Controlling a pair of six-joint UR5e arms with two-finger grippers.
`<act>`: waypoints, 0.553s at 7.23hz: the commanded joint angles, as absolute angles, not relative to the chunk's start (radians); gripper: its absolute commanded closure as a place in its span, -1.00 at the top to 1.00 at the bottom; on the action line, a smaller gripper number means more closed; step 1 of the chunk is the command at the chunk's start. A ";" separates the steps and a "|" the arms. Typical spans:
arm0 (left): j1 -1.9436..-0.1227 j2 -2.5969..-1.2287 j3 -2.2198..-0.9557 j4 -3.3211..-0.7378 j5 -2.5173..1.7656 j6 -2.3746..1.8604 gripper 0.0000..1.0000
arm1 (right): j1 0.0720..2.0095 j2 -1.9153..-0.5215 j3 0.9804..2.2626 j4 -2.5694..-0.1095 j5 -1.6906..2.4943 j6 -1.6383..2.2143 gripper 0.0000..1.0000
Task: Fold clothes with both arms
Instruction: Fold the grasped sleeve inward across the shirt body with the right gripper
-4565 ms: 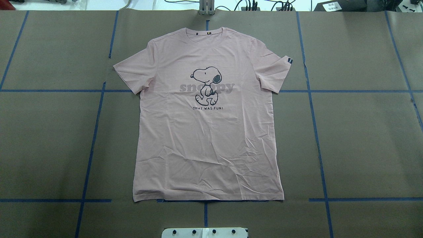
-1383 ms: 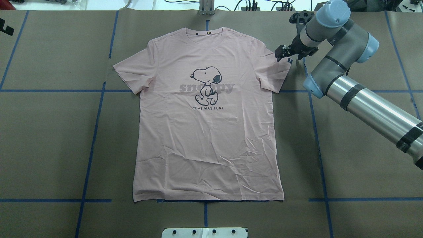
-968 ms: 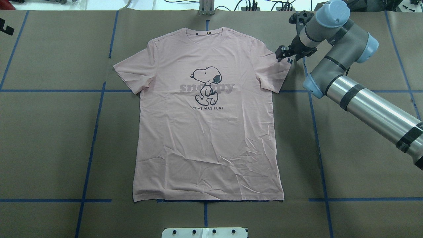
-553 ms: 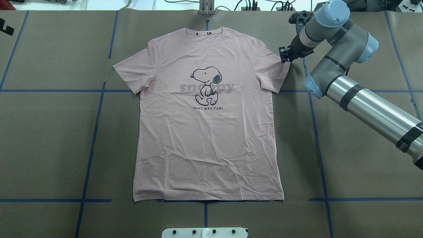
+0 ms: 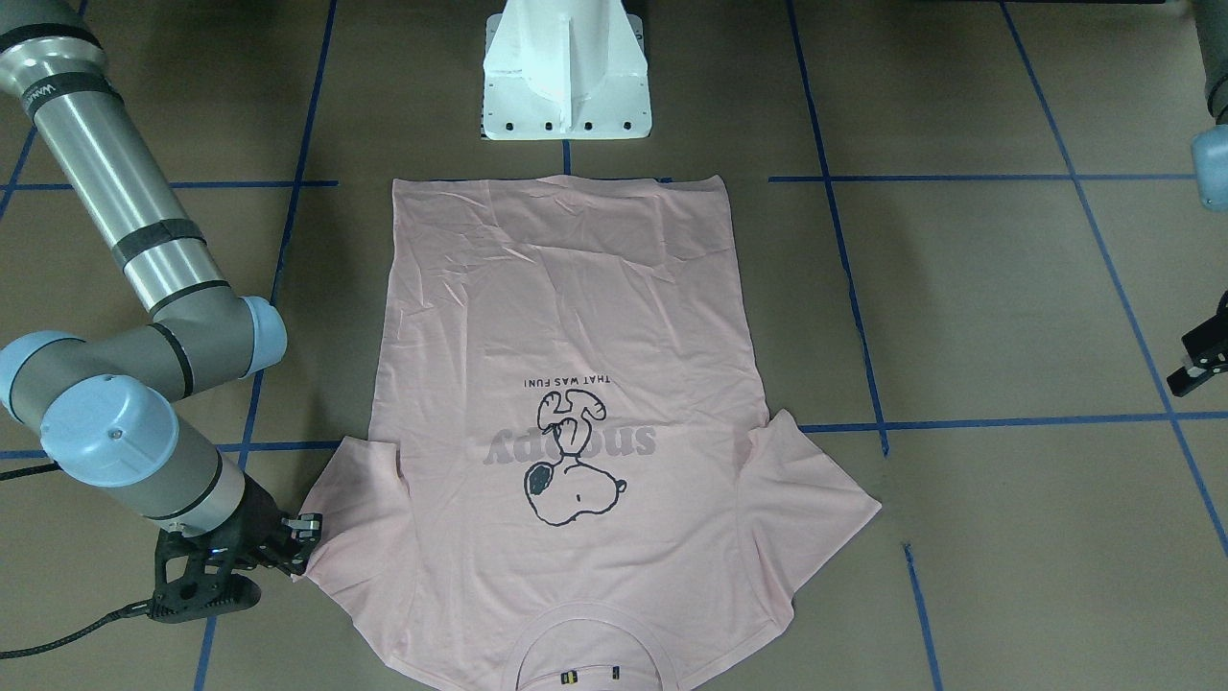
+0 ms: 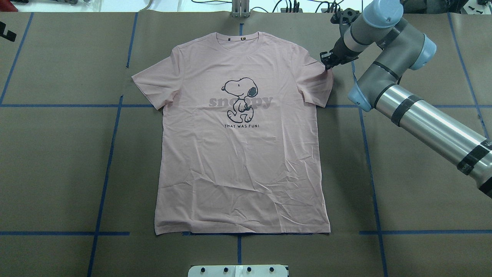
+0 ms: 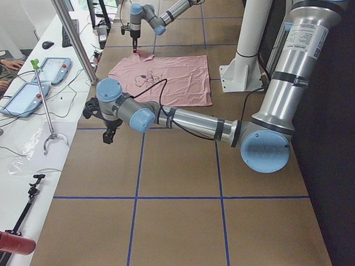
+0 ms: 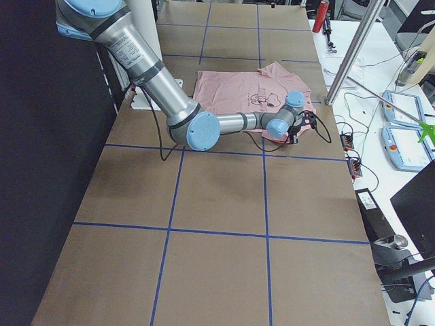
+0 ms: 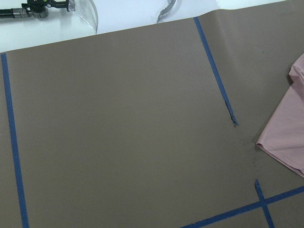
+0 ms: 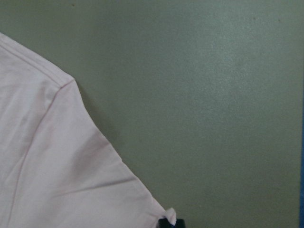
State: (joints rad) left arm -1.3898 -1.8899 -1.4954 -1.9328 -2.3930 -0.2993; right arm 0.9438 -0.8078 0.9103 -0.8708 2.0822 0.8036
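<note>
The pale pink T-shirt (image 6: 238, 161) lies flat and face up on the brown table, collar at the far edge. It also shows in the front-facing view (image 5: 566, 317). My right gripper (image 6: 328, 64) is at the tip of the shirt's right sleeve, shut on its corner. The front-facing view shows the gripper (image 5: 307, 539) at the sleeve edge. The right wrist view shows the sleeve (image 10: 57, 161) with a pinched corner at the bottom. The black sleeve tag is hidden. My left gripper (image 6: 7, 32) hangs at the far left, away from the shirt; its jaws are unclear.
The white pedestal base (image 5: 566, 86) stands just in front of the shirt's hem. Blue tape lines (image 6: 109, 154) cross the brown paper. The other sleeve (image 9: 289, 128) shows in the left wrist view. Tablets and cables (image 7: 28, 92) lie on a white side table beyond the far edge.
My right arm came in to the right sleeve. Its gripper shut on the sleeve tip and has drawn it slightly inward and up; the tag no longer shows. My left gripper moved sideways.
</note>
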 commanded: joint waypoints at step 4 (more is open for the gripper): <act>-1.390 -1.888 -1.486 -1.936 -2.393 -0.288 1.00 | 0.904 -0.789 1.101 -1.003 2.109 0.840 -1.00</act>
State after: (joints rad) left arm -1.3893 -1.8885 -1.4893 -1.9342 -2.3932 -0.2896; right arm 0.9168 -0.8010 1.0930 -0.9923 2.1200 0.8205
